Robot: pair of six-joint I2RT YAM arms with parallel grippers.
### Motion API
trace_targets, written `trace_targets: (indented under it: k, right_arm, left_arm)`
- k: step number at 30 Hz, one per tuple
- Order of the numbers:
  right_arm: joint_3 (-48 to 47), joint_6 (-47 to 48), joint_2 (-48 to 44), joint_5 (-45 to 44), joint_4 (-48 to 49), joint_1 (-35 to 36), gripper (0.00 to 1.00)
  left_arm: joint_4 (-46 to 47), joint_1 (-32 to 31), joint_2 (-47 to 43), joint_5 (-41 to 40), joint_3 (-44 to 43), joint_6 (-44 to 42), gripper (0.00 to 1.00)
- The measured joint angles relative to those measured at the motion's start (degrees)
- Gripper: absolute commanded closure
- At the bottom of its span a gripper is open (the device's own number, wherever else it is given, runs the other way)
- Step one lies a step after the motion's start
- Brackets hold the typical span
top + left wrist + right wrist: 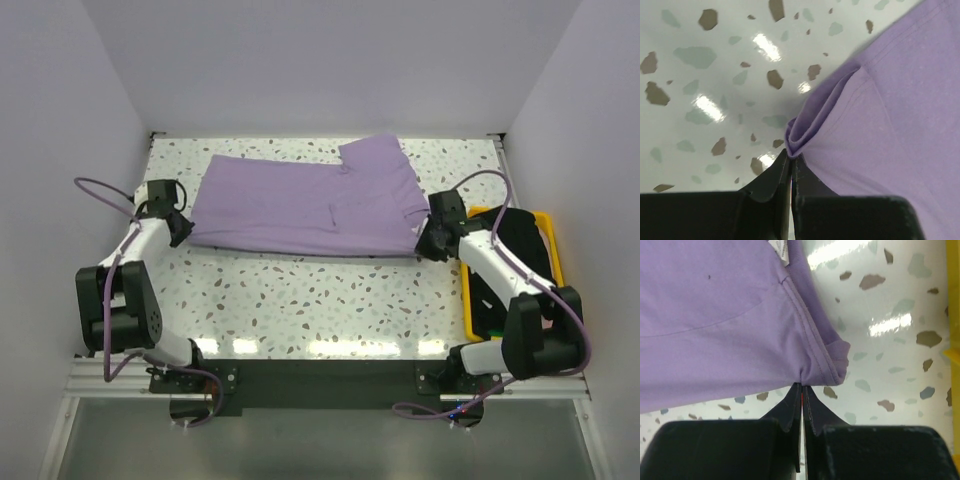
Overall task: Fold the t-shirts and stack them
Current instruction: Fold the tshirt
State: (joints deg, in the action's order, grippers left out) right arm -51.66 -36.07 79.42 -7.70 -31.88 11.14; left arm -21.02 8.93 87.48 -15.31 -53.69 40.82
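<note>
Tee (300,205) lies partly folded on the table's (330,300) far half, both grippers clamped tight on thin bites of it: the left gripper (790,161) on a fold at its left edge, the right gripper (802,389) on the hem near the collar. Such shallow pinches could slip in a lift — dropping one side and skewing the fold.

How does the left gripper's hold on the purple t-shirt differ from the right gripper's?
The left gripper pinches a bunched fold on the left edge of the purple t-shirt; the right gripper pinches a stitched hem at its right end, near the neck label. The yellow bin lies beside the right gripper, not the left gripper. Both are shut on the cloth.
</note>
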Motion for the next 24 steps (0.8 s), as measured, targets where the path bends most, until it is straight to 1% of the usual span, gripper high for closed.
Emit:
trace_targets:
  k: [8,9,11,12,13,14,15,16,17,18,19,21,24]
  right_arm:
    - [7.0,-1.5,-14.1,5.3,-5.7,0.0,0.99]
    - [7.6,-1.7,-15.9,5.8,-6.8,0.0,0.95]
    - [8.9,-2.2,-20.0,6.3,-8.6,0.0,0.90]
    - [9.5,-2.4,-22.0,6.4,-9.6,0.0,0.81]
    - [10.2,-2.6,-23.9,6.4,-10.5,0.0,0.76]
    - [10.8,-2.6,-25.6,6.4,-11.6,-0.1,0.68]
    - [11.2,-2.7,-26.9,6.4,-12.6,-0.2,0.56]
    - [11.5,-2.9,-28.3,6.3,-13.6,-0.3,0.50]
    - [11.7,-2.7,-29.3,6.3,-14.7,-0.3,0.46]
    - [11.7,-2.6,-30.1,6.3,-15.5,-0.3,0.36]
    - [11.7,-2.6,-30.5,6.3,-15.9,-0.3,0.33]
    - [11.4,-2.3,-30.6,6.4,-16.2,-0.3,0.30]
    - [8.3,-1.5,-27.0,6.7,-15.7,-0.3,0.30]
  left_arm:
    - [-5.1,0.1,-9.7,-3.9,7.8,0.1,1.00]
    - [-5.7,0.1,-11.0,-4.3,8.6,0.1,0.99]
    - [-6.7,0.1,-13.2,-4.9,10.2,0.2,0.90]
    - [-7.2,0.1,-14.3,-5.1,11.0,0.3,0.84]
    - [-7.6,0.2,-15.2,-5.4,11.7,0.4,0.72]
    - [-7.8,0.2,-15.9,-5.6,12.2,0.2,0.65]
    - [-8.2,0.4,-16.6,-5.9,12.6,0.3,0.58]
    - [-8.5,0.5,-17.2,-6.2,12.9,0.4,0.47]
    - [-8.8,0.7,-17.7,-6.3,13.0,0.4,0.43]
    - [-9.0,0.8,-18.3,-6.4,13.0,0.7,0.40]
    - [-9.1,0.8,-18.9,-6.4,13.0,0.9,0.38]
    - [-9.2,0.8,-20.1,-6.0,12.6,0.5,0.38]
    - [-8.2,0.8,-20.2,-3.9,9.9,-0.2,0.38]
